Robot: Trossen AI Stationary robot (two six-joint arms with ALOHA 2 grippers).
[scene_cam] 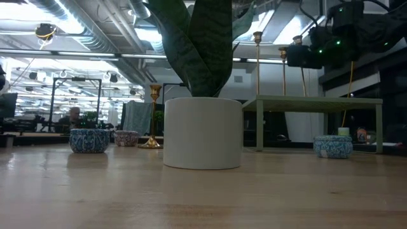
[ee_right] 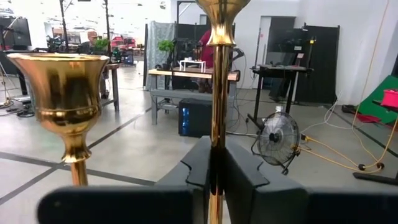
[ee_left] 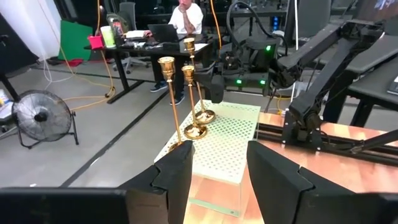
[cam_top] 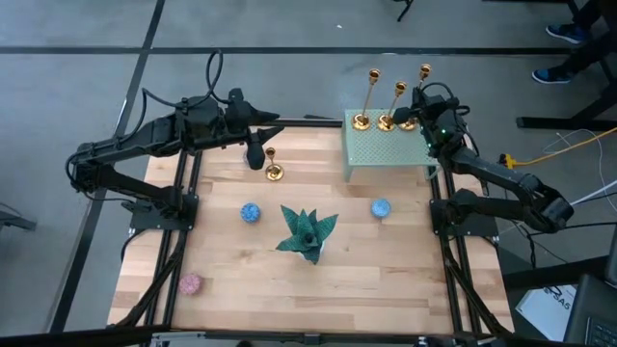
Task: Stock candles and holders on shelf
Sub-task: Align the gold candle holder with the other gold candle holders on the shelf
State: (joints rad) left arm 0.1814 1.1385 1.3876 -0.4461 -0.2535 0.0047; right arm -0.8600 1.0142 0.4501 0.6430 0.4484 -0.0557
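Observation:
The pale green shelf (cam_top: 386, 146) stands at the table's far right. Three gold holders stand along its far edge; two stand free on their bases (cam_top: 362, 121) (cam_top: 386, 122). My right gripper (cam_top: 413, 114) is shut on the third. A fourth holder (cam_top: 273, 172) stands on the table, with my part-open left gripper (cam_top: 254, 154) high above the table, touching nothing. Two blue candles (cam_top: 251, 213) (cam_top: 380, 207) and a pink one (cam_top: 190, 283) lie on the table. A mauve-grey candle shows only in the low view (scene_cam: 126, 137). My right gripper pinches the holder's thin stem (ee_right: 216, 134) between its two fingers, below the cup, coming level from the table's right side with the fingers across the stem. The holder stands upright. Its base is at the shelf top's far right (cam_top: 408, 122), partly hidden by the gripper.
A teal spiky plant ornament (cam_top: 307, 231) in a white pot (scene_cam: 203, 133) stands mid-table. Dark frame rails (cam_top: 178, 207) run along both table sides. A person (ee_left: 186, 12) sits at a desk beyond the table.

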